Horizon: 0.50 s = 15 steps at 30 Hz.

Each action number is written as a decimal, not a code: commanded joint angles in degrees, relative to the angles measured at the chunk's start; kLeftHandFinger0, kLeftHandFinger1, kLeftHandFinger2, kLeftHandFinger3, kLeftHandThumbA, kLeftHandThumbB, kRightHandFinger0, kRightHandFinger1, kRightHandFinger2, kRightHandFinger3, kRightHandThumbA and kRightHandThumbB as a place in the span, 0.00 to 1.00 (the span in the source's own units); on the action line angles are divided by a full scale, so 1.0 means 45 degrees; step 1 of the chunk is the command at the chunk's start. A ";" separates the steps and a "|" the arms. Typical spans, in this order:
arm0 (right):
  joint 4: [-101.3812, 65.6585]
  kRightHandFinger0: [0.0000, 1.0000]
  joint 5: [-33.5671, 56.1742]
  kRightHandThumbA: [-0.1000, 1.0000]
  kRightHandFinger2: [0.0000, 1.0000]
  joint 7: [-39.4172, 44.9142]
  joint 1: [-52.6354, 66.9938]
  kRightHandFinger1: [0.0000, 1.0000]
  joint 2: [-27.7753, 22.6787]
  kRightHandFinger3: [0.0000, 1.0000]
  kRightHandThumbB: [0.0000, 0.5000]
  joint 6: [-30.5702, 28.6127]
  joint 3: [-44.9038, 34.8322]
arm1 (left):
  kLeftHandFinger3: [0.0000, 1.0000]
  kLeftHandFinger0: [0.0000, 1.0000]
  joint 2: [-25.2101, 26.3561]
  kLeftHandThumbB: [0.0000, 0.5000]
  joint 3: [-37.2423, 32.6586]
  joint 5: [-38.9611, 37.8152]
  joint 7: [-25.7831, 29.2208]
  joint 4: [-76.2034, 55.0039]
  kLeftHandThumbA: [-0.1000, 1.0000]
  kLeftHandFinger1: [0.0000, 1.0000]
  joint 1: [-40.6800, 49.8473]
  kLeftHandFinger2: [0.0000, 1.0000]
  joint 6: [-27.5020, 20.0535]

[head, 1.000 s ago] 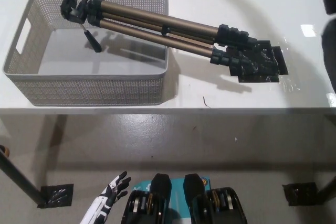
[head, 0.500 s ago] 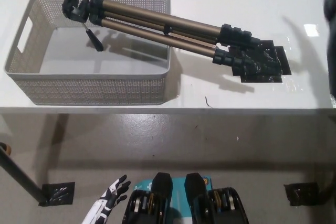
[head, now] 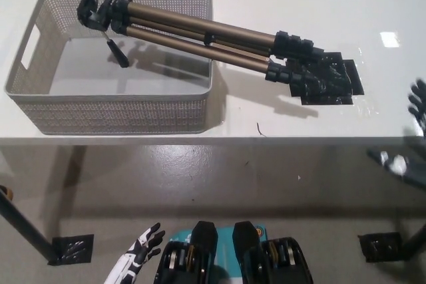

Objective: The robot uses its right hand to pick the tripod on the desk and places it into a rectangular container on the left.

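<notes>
Tripod rests across the container's rim, well apart from right hand.

A white desk fills the upper half of the head view; its front edge runs level across the frame. The surface is glossy and carries a bright light reflection near the right side. Black tape patches are stuck to the top. Below lies a grey concrete floor, scuffed and mottled. Dark desk legs end in black foot plates at both lower corners.
</notes>
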 commanded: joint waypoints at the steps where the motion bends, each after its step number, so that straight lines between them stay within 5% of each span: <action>1: -0.5441 1.00 0.5493 1.00 1.00 0.1115 0.2437 1.00 0.0793 1.00 0.89 -0.4586 0.0642 | 1.00 1.00 0.0427 0.50 0.0270 0.0079 0.0088 -0.0252 1.00 1.00 -0.0268 1.00 -0.0288; 6: -0.3333 1.00 0.3081 1.00 1.00 0.1626 0.4005 1.00 0.2009 1.00 0.88 -0.4630 0.2841 | 1.00 1.00 0.0437 0.49 0.0306 0.0119 0.0095 -0.0233 1.00 1.00 -0.0363 1.00 -0.0366; 7: -0.2011 1.00 0.2746 1.00 1.00 0.1778 0.4240 1.00 0.2463 1.00 0.78 -0.4993 0.3291 | 1.00 1.00 0.0424 0.49 0.0308 0.0141 0.0107 -0.0225 1.00 1.00 -0.0368 1.00 -0.0397; 9: -0.0228 1.00 0.1878 1.00 1.00 0.1619 0.4627 1.00 0.2976 1.00 0.82 -0.4404 0.3911 | 1.00 1.00 0.0396 0.46 0.0330 0.0100 0.0097 -0.0268 1.00 1.00 -0.0334 1.00 -0.0477; 13: 0.2374 1.00 0.1236 1.00 1.00 0.1654 0.4071 1.00 0.2936 1.00 0.73 -0.5205 0.4162 | 1.00 1.00 0.0399 0.45 0.0360 0.0086 0.0066 -0.0194 1.00 1.00 -0.0396 1.00 -0.0503; 15: 0.3091 1.00 0.1320 1.00 1.00 0.1609 0.3816 1.00 0.2828 1.00 0.78 -0.4807 0.4106 | 1.00 1.00 0.0362 0.48 0.0342 0.0078 0.0028 -0.0194 1.00 1.00 -0.0387 1.00 -0.0442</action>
